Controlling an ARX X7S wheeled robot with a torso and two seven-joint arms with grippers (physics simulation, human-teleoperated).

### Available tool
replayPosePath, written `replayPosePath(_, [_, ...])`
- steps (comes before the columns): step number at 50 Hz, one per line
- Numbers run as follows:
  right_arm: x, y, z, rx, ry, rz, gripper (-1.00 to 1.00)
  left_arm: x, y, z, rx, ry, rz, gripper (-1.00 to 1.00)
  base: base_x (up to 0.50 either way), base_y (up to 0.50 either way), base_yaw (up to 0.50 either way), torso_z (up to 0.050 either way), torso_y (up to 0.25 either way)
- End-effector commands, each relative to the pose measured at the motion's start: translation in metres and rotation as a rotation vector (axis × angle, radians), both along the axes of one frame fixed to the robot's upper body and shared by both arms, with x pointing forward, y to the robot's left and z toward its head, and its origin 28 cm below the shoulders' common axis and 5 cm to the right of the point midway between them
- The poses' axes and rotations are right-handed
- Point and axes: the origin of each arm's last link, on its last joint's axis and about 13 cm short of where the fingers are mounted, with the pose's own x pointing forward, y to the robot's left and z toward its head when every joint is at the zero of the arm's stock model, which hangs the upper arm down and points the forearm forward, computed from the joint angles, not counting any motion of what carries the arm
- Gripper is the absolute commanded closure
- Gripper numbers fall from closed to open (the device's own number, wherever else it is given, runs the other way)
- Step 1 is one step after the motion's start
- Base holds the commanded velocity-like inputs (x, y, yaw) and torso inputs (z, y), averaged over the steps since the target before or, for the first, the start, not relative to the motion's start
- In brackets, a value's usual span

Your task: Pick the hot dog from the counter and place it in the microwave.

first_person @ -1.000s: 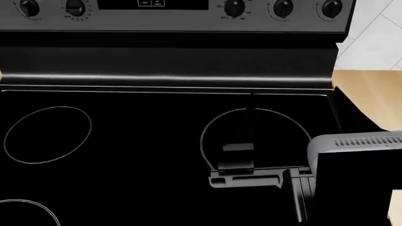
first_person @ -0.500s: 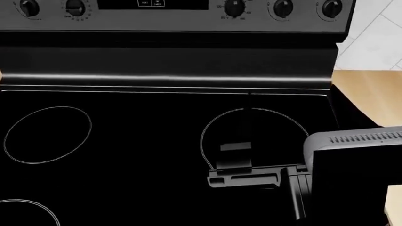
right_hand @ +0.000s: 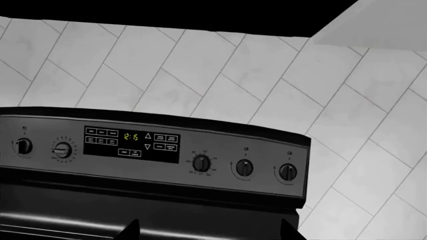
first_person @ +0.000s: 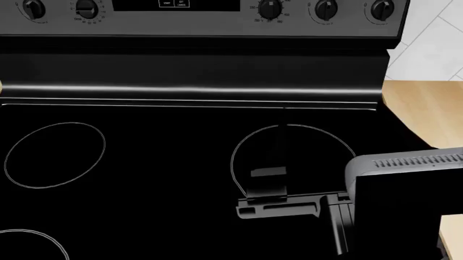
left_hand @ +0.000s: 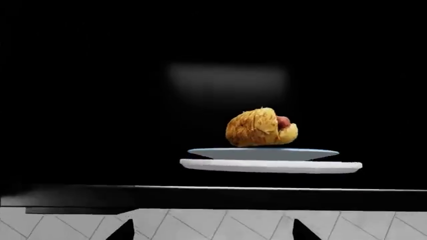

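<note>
The hot dog point(left_hand: 261, 127), a yellow bun with a reddish sausage end, lies on a blue plate point(left_hand: 262, 153). The plate rests on a white turntable point(left_hand: 270, 165) inside the dark microwave cavity point(left_hand: 100, 100), seen in the left wrist view. My left gripper point(left_hand: 213, 232) is open and empty, level with the cavity's front and well back from the hot dog. My right gripper point(right_hand: 210, 235) is open and empty, facing the stove's control panel point(right_hand: 133, 145). The beige counter point(first_person: 423, 108) shows right of the stove.
The black glass stovetop point(first_person: 145, 162) with ring burners fills the head view, and my right arm point(first_person: 405, 179) hangs over its right side. The stove's knob panel point(first_person: 203, 13) runs along the back. White tiled wall point(left_hand: 200, 225) lies below the microwave.
My right arm has shifted slightly to the left over the stovetop in the head view.
</note>
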Motion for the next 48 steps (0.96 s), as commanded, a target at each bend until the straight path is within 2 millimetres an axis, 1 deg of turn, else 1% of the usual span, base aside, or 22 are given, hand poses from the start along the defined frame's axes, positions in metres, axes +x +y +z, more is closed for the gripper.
replayPosePath(1, [0.0, 0.001, -0.001, -0.001, 0.004, 0.002, -1.0, 0.009, 0.004, -0.037, -0.029, 0.076, -0.015, -1.0, 0.0, 0.0, 0.0, 0.0, 0.0])
replayPosePath(9, [0.001, 0.001, -0.001, -0.003, 0.005, 0.003, -1.0, 0.013, 0.006, -0.059, -0.043, 0.13, -0.028, -1.0, 0.0, 0.0, 0.0, 0.0, 0.0])
replayPosePath(17, [0.002, 0.001, -0.001, -0.003, 0.007, 0.001, -1.0, 0.016, 0.012, -0.097, -0.094, 0.233, -0.028, -1.0, 0.0, 0.0, 0.0, 0.0, 0.0])
replayPosePath(29, [0.003, 0.001, -0.001, -0.007, 0.012, 0.0, -1.0, 0.016, 0.02, -0.143, -0.159, 0.393, -0.038, -1.0, 0.0, 0.0, 0.0, 0.0, 0.0])
replayPosePath(41, [0.001, 0.001, -0.004, -0.002, 0.022, -0.006, -1.0, 0.01, 0.025, -0.18, -0.211, 0.558, -0.022, -1.0, 0.0, 0.0, 0.0, 0.0, 0.0])
replayPosePath(48, [0.0, 0.002, -0.006, 0.002, 0.031, -0.008, -1.0, 0.008, 0.027, -0.194, -0.23, 0.614, -0.023, -1.0, 0.0, 0.0, 0.0, 0.0, 0.0])
